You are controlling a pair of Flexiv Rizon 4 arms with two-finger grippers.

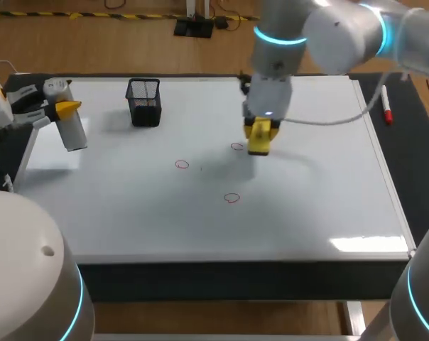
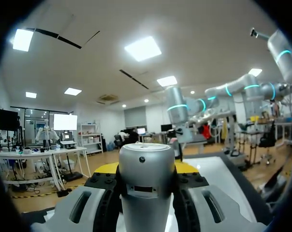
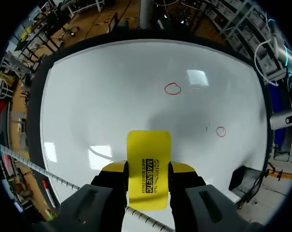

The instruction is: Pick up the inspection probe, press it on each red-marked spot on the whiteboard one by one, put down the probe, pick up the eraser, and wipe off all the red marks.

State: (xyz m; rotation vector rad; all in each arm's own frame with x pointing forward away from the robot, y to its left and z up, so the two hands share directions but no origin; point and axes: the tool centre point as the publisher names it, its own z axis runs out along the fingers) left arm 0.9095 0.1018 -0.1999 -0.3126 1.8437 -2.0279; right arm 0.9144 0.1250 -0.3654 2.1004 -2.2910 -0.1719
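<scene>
My left gripper (image 1: 64, 109) is at the whiteboard's far left edge, shut on the silver cylindrical probe (image 1: 72, 129), which hangs down over the board. In the left wrist view the probe (image 2: 146, 180) fills the gap between the fingers. My right gripper (image 1: 261, 133) is over the middle of the whiteboard (image 1: 307, 192), shut on the yellow eraser (image 1: 260, 144), just right of one red mark (image 1: 236, 147). Two more red marks (image 1: 182, 165) (image 1: 231, 198) lie nearer. The right wrist view shows the eraser (image 3: 148, 166) held between the fingers, with two red marks (image 3: 172, 88) (image 3: 220, 131) ahead.
A black mesh pen holder (image 1: 144, 101) stands at the back left of the board. A red-capped marker (image 1: 387, 106) lies on the dark strip past the board's right edge.
</scene>
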